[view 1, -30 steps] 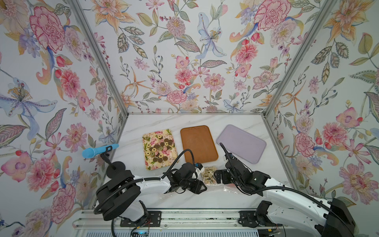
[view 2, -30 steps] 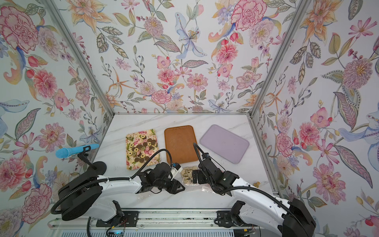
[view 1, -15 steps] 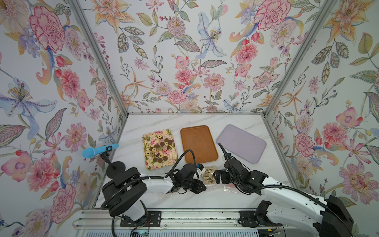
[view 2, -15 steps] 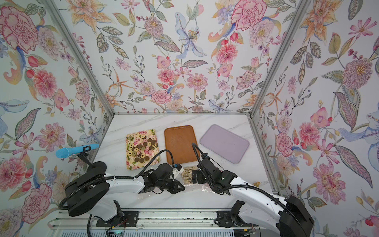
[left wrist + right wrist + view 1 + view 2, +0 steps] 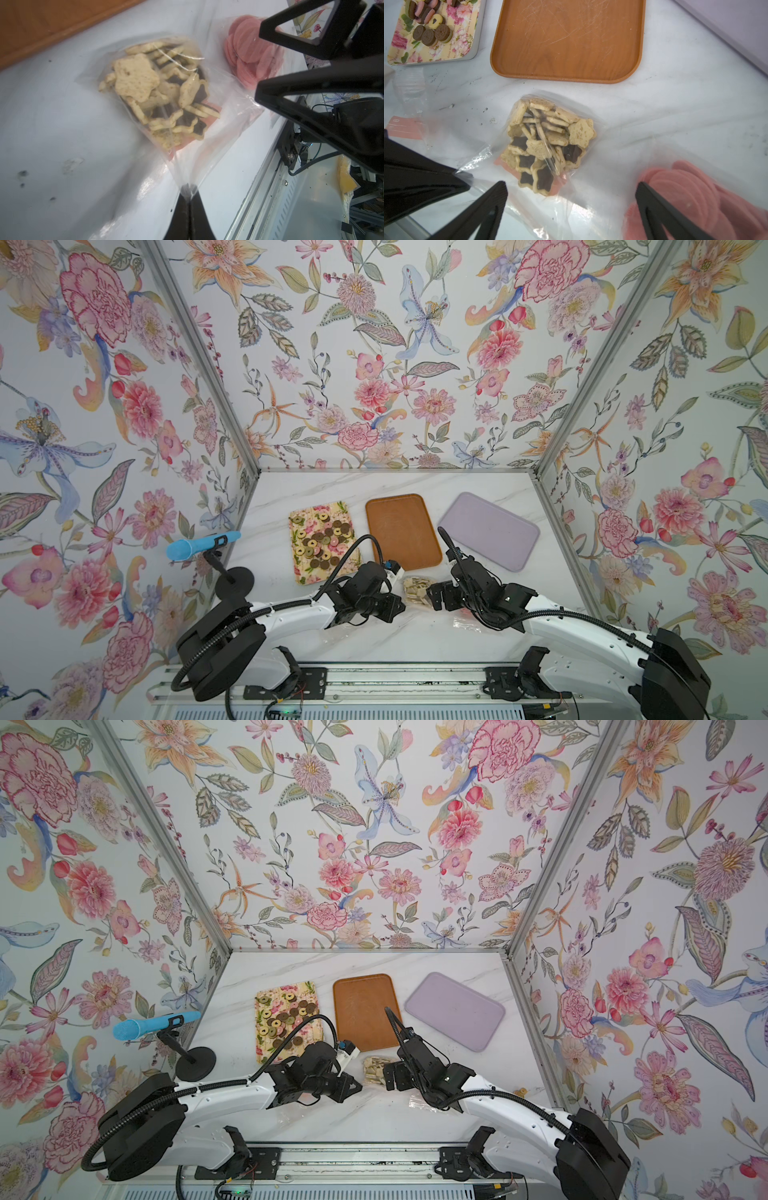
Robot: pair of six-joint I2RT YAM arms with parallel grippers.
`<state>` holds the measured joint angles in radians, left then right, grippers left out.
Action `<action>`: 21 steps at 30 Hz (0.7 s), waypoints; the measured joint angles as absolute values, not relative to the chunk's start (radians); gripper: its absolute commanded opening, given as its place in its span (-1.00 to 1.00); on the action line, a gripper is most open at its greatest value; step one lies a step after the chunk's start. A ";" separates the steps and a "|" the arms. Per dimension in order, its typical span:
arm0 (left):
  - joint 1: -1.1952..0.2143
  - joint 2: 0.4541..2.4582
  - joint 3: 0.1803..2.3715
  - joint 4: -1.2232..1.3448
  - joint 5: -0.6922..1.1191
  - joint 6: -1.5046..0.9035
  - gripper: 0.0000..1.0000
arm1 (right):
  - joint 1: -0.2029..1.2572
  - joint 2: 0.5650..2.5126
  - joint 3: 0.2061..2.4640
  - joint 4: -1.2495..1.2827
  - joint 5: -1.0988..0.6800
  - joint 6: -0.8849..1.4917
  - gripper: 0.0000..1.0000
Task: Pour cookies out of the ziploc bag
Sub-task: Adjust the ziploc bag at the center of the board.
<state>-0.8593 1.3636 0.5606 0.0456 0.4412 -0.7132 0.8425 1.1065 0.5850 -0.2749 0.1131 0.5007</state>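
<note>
Because the ziploc bag (image 5: 218,133) is thin, clear film, it will likely handle as light, floppy and slippery, while the star cookies (image 5: 137,79) inside look brittle. A pinch belongs on bare film, away from the pile.

Just beside the brown tray (image 5: 569,41), on the left arm's side, a floral tray (image 5: 300,574) carries dark, beige and pink round cookies (image 5: 322,539). The left claw (image 5: 188,190) is closed tight on a gathered fold of the bag's film at the end farthest from the brown tray.

The bag lies on the worktop (image 5: 685,99) just off the brown tray's near edge, heaped with small beige stars, many with a dark face, stacked loosely and edge-on. Whether its mouth is open cannot be told.

The right claw (image 5: 571,184) stands wide and empty over that same robot-side end of the bag. A matching hold on the film there looks sensible. Farther from the brown tray, toward the right arm, plain pink discs (image 5: 253,56) sit in film of their own.
</note>
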 measured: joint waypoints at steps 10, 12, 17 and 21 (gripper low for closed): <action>-0.694 1.349 0.608 -0.167 0.398 -0.580 -0.96 | 0.783 1.366 0.665 -0.072 -0.081 0.380 1.00; -0.654 1.358 0.636 -0.192 0.386 -0.551 -0.89 | 0.782 1.409 0.682 -0.027 -0.130 0.371 1.00; -0.596 1.413 0.719 -0.229 0.376 -0.480 -0.65 | 0.778 1.457 0.683 0.056 -0.215 0.370 1.00; -0.578 1.467 0.793 -0.250 0.353 -0.437 -0.65 | 0.778 1.474 0.683 0.088 -0.247 0.370 1.00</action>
<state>-0.5781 1.4673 0.7933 -0.2504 0.3527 -0.4366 0.7784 1.4742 0.6830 0.0879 -0.2466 0.3702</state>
